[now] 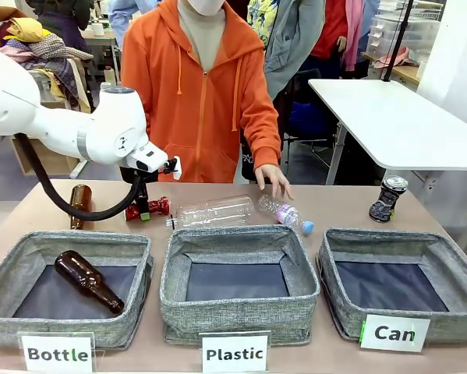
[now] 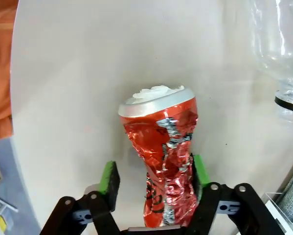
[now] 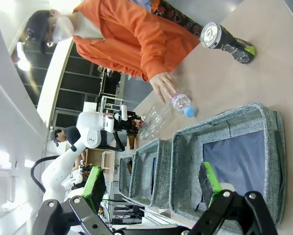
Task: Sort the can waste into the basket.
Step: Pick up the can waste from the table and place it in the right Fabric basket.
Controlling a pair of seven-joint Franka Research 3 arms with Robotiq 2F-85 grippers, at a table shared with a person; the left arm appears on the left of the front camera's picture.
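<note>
The red crushed can (image 1: 155,207) lies on the table at the back left. In the left wrist view the red can (image 2: 161,142) sits between the fingers of my left gripper (image 2: 153,178). The right pad touches it and the left pad (image 2: 109,178) stands a small gap away, so the jaws are open around it. My left gripper (image 1: 143,209) points straight down onto it. The dark can (image 1: 387,199) stands at the back right, behind the "Can" basket (image 1: 397,238). My right gripper (image 3: 152,183) is open off to the right of that basket (image 3: 273,147), and the dark can (image 3: 227,36) is beyond it.
A large clear bottle (image 1: 214,212) lies just right of the red can. The person's hand (image 1: 274,179) rests by a small clear bottle (image 1: 286,213). A brown bottle (image 1: 79,204) lies at the table's left, another (image 1: 89,280) in the "Bottle" basket. The "Plastic" basket (image 1: 241,241) is in the middle.
</note>
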